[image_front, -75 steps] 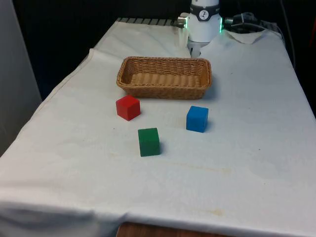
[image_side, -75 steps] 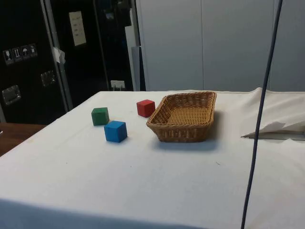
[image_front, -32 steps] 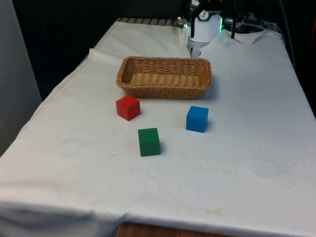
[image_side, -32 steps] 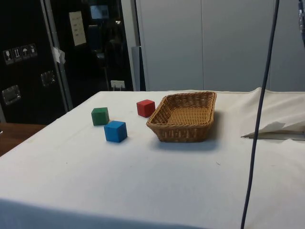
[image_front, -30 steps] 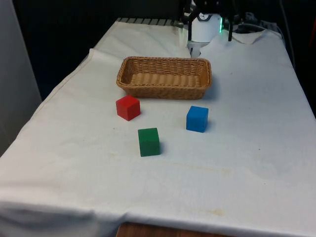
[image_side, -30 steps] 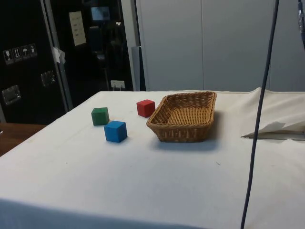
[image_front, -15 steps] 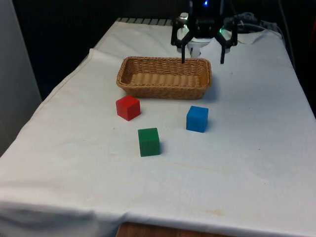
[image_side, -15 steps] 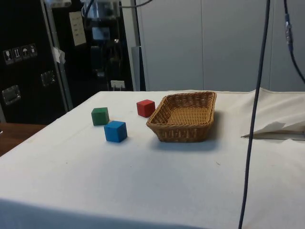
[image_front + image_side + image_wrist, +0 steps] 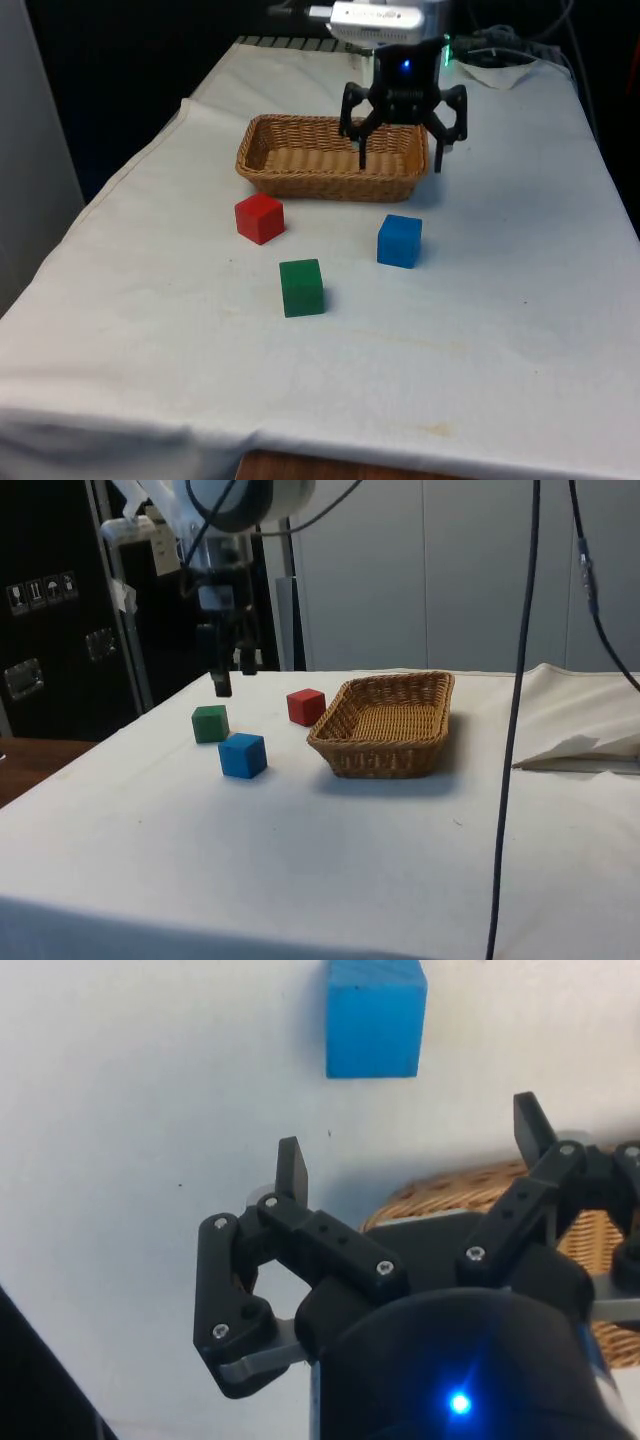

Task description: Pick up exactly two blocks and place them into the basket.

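Nearest in the front view, a green wooden cube (image 9: 301,287) on the white-clothed surface (image 9: 480,320), well clear of the others; in the side view sitting at (image 9: 210,723). Just beyond, toward the front view's left, a red wooden cube (image 9: 259,218), close to the near wall of the basket but apart from it; at (image 9: 306,706) in the side view. At about the same depth, toward the front view's right, a blue wooden cube (image 9: 399,240), also seen at (image 9: 243,755) and at (image 9: 374,1016) past the fingertips in the wrist view. Farther back, a shallow oblong woven wicker basket (image 9: 333,181), with nothing visible inside; at (image 9: 388,755) in the side view, with a corner of its rim at (image 9: 440,1200) behind the fingers in the wrist view. Above the basket's near wall toward the front view's right, the black two-finger end effector (image 9: 399,160), fingers spread wide and pointing down, nothing between them, hanging in the air above the blue cube's side of the surface; in the side view at (image 9: 231,680), raised above the cubes; in the wrist view at (image 9: 412,1155)
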`<action>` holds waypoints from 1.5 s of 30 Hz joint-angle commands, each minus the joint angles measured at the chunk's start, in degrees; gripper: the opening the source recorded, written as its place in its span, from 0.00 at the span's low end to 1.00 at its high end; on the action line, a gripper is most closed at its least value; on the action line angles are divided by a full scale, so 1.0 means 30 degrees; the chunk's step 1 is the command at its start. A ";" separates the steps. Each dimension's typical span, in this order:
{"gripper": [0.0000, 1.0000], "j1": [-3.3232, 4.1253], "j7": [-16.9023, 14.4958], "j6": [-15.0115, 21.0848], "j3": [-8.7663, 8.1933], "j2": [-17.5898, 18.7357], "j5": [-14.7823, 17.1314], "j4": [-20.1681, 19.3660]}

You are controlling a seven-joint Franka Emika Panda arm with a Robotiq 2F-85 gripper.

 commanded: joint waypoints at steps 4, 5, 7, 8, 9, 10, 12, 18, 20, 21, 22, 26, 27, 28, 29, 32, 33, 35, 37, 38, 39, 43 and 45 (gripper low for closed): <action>1.00 -0.0115 -0.0229 0.0477 0.0172 0.0458 0.0401 0.0038; 1.00 -0.0134 -0.0229 0.0573 0.0172 0.0592 0.0420 0.0057; 1.00 -0.0153 -0.0248 0.0783 0.0229 0.0936 0.0554 0.0172; 1.00 -0.0172 -0.0286 0.0955 0.0248 0.1241 0.0707 0.0286; 1.00 -0.0191 -0.0306 0.1050 0.0267 0.1451 0.0802 0.0382; 1.00 -0.0191 -0.0325 0.1108 0.0267 0.1642 0.0879 0.0477; 1.00 -0.0191 -0.0363 0.1222 0.0267 0.2024 0.1050 0.0707; 1.00 -0.0172 -0.0439 0.1490 0.0248 0.3037 0.1471 0.1203; 1.00 -0.0172 -0.0439 0.1604 0.0248 0.3304 0.1528 0.1280; 1.00 -0.0153 -0.0439 0.1662 0.0248 0.3419 0.1547 0.1299; 1.00 0.0000 -0.0248 0.1471 0.0057 0.3342 0.1280 0.1280; 1.00 -0.0153 -0.0401 0.1948 0.0286 0.3992 0.1585 0.1356; 1.00 -0.0153 -0.0401 0.1986 0.0286 0.4087 0.1604 0.1375; 1.00 -0.0153 -0.0401 0.2024 0.0306 0.4183 0.1623 0.1413; 1.00 -0.0153 -0.0382 0.2063 0.0306 0.4278 0.1662 0.1432; 1.00 0.0000 -0.0229 0.2005 0.0134 0.4393 0.1528 0.1451; 1.00 -0.0153 -0.0382 0.2120 0.0306 0.4488 0.1757 0.1528; 1.00 -0.0134 -0.0344 0.2120 0.0267 0.4565 0.1738 0.1585; 1.00 -0.0095 -0.0325 0.2101 0.0248 0.4565 0.1700 0.1566; 1.00 -0.0095 -0.0325 0.2101 0.0229 0.4565 0.1681 0.1566; 0.98 -0.0076 -0.0306 0.2082 0.0210 0.4545 0.1662 0.1547; 0.69 -0.0057 -0.0286 0.2082 0.0191 0.4545 0.1642 0.1547; 0.45 -0.0038 -0.0286 0.2082 0.0191 0.4545 0.1623 0.1528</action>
